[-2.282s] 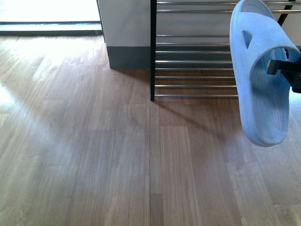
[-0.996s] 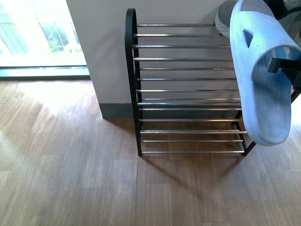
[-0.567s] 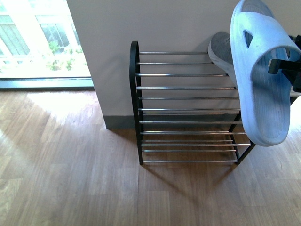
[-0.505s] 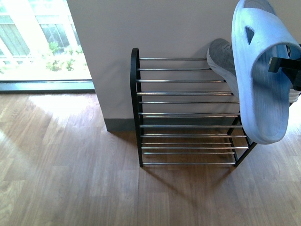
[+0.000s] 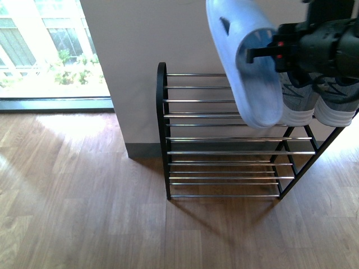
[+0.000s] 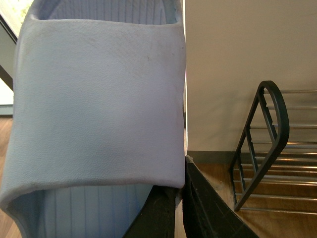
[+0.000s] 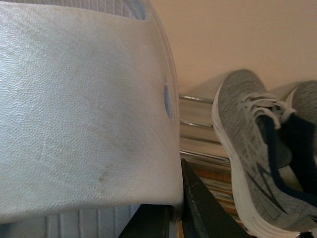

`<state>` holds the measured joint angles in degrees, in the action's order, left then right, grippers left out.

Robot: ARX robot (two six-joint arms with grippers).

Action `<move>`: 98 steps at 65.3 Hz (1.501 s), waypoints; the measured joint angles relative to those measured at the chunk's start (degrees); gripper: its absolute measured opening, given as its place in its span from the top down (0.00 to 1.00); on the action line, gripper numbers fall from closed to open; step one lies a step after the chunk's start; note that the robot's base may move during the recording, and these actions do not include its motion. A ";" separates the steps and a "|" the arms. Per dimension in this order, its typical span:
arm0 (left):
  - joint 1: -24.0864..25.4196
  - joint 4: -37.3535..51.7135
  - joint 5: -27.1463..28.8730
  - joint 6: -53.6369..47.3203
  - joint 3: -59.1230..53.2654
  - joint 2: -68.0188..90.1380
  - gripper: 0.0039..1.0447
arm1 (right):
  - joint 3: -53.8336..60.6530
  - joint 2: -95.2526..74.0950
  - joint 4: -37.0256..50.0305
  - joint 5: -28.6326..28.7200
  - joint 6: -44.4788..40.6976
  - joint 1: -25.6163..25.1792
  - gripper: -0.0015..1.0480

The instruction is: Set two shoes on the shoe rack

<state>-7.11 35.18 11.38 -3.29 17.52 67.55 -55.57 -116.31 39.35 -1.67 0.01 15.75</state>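
Two light blue slippers are held in the air. In the front view one slipper (image 5: 244, 61) hangs heel-down over the top of the shoe rack (image 5: 224, 137), with my right gripper (image 5: 269, 53) shut on its strap edge. The right wrist view shows that slipper (image 7: 84, 109) filling the left half of the frame and the right gripper (image 7: 177, 198) clamped on the strap rim. In the left wrist view the other slipper (image 6: 99, 104) is close up, with my left gripper (image 6: 178, 191) shut on its strap edge and the shoe rack (image 6: 270, 129) off to one side. The front view does not show the left arm.
A pair of grey sneakers (image 5: 314, 101) sits on the right half of the rack's top shelf, also seen as grey sneakers (image 7: 252, 148) beside the held slipper. The rack stands against a pale wall (image 5: 151, 45). A bright window (image 5: 39, 50) is at left, over wooden floor (image 5: 84, 213).
The right gripper has carried its slipper left, from the right edge of the view to above the rack's top shelf. The grey sneakers on the rack now show.
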 joint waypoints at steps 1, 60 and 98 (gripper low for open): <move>0.00 0.00 0.00 0.00 0.00 0.00 0.99 | -2.01 -1.27 -1.88 -0.07 -0.68 0.35 0.98; 0.00 0.00 0.00 0.00 0.00 0.00 0.99 | -72.00 -46.49 -47.82 -25.20 -9.09 1.16 0.98; 0.00 0.00 0.00 0.00 0.00 0.00 0.99 | -44.85 -27.45 -26.73 -13.75 -5.27 0.20 0.26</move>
<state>-7.11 35.18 11.38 -3.29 17.52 67.55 -100.42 -143.76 12.62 -15.42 -5.26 15.94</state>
